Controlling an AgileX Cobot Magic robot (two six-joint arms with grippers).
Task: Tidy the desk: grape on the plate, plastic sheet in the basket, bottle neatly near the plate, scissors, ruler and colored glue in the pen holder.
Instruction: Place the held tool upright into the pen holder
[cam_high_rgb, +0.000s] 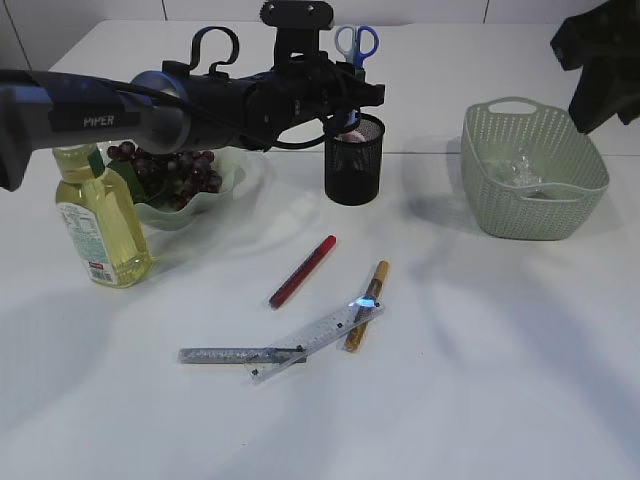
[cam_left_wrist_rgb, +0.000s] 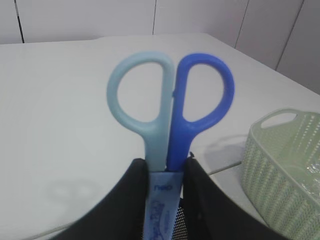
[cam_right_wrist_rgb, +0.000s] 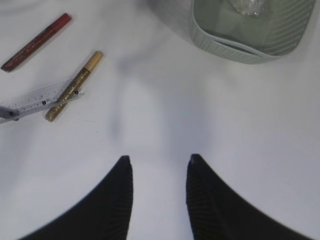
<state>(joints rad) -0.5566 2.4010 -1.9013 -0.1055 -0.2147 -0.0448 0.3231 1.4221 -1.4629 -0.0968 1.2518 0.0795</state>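
My left gripper (cam_high_rgb: 350, 95) is shut on the blue-handled scissors (cam_high_rgb: 356, 44) and holds them upright, blades down, over the black mesh pen holder (cam_high_rgb: 354, 160). In the left wrist view the jaws (cam_left_wrist_rgb: 165, 165) clamp the scissors (cam_left_wrist_rgb: 170, 107) just below the handles. On the table lie a red glue pen (cam_high_rgb: 302, 271), a gold glue pen (cam_high_rgb: 367, 305), a clear ruler (cam_high_rgb: 316, 340) and a silver glue pen (cam_high_rgb: 225, 355). Grapes (cam_high_rgb: 170, 170) lie on the plate (cam_high_rgb: 228, 185). The oil bottle (cam_high_rgb: 100, 220) stands beside it. Plastic sheet (cam_high_rgb: 520, 168) is in the basket (cam_high_rgb: 530, 170). My right gripper (cam_right_wrist_rgb: 157, 160) is open and empty.
The right arm (cam_high_rgb: 600, 60) hangs at the top right, above the basket. In the right wrist view the gold pen (cam_right_wrist_rgb: 74, 85), the ruler (cam_right_wrist_rgb: 37, 100) and the red pen (cam_right_wrist_rgb: 36, 42) lie to the upper left, and the basket (cam_right_wrist_rgb: 240, 45) at the top.
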